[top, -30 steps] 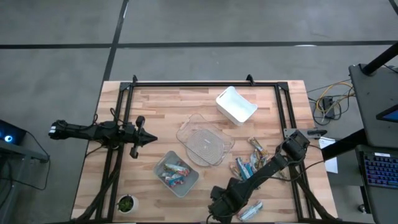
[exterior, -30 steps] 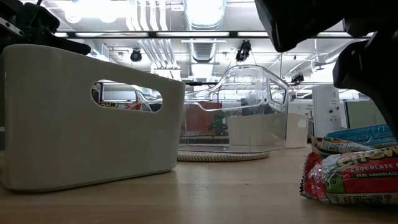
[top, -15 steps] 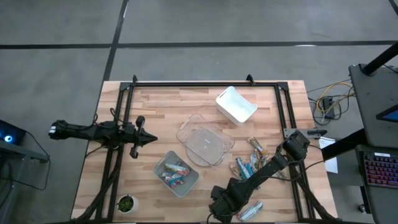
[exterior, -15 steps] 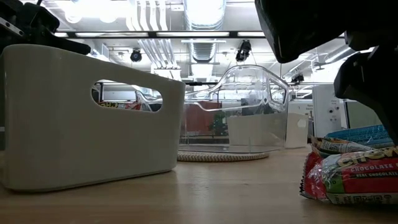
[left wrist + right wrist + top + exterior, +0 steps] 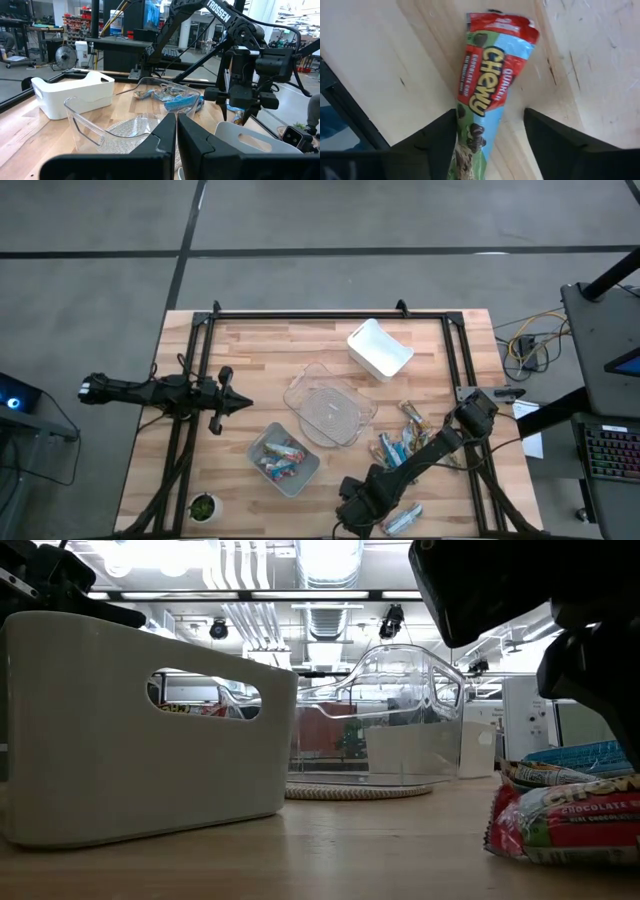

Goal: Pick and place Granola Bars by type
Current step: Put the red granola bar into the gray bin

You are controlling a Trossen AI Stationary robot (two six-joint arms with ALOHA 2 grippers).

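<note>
A granola bar in a red, blue and green Chewy wrapper [image 5: 487,90] lies flat on the wood near the table's near right corner [image 5: 405,518]. My right gripper [image 5: 490,135] points down over it, open, one finger on each long side of the bar's near end. A loose pile of granola bars [image 5: 400,445] lies just beyond it. More bars lie in the grey bin [image 5: 283,458]. My left gripper [image 5: 240,404] waits level at the table's left, shut and empty. My right gripper comes from above, its fingers astride the bar's end, lying across it. One finger [image 5: 445,137] sits right at the wrapper's edge [image 5: 460,117]; whether it touches, I cannot tell. The other finger [image 5: 555,135] stands clear of the wrapper. The bar lies on the table.
A clear bin [image 5: 330,405] stands mid-table and a white bin [image 5: 380,348] behind it. A small green plant pot [image 5: 203,506] sits at the near left corner. Black frame rails [image 5: 460,370] run along the table's edges.
The Chewy bar under my right gripper has shifted a little where it lies, seen in the low view. The gripper has come down a little toward it.
</note>
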